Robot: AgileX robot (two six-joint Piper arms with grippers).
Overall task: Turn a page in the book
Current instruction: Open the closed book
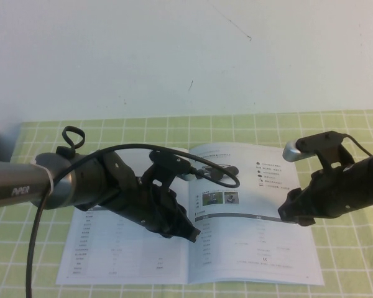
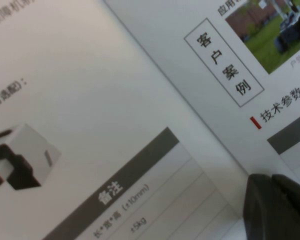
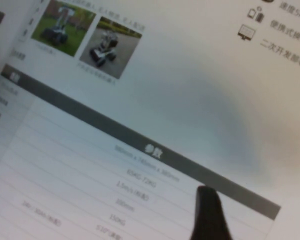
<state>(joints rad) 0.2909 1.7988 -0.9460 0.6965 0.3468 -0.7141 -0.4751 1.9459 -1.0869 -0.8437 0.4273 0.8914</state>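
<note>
The left pincer [image 1: 189,234], state indeterminate, pinned the thin white glossy booklet [image 1: 248,248] near the desk's near edge; the open right pincer [image 1: 290,214] should have lifted only the top leaf [image 1: 261,180].

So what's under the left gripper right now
The open book lies flat under the left gripper, whose tip sits near the centre fold on the left leaf. A green checked cloth shows around the book; the print beneath the arm is covered.

One book [image 1: 236,248] lies open on the tabletop [image 1: 348,261], showing two pages: a left page [image 1: 112,254] and a right page [image 1: 261,248]. Two small photos [image 3: 85,35] sit on the right page. Two arms reach over it, each with one gripper: left gripper [image 1: 189,234], right gripper [image 1: 292,214].
</note>
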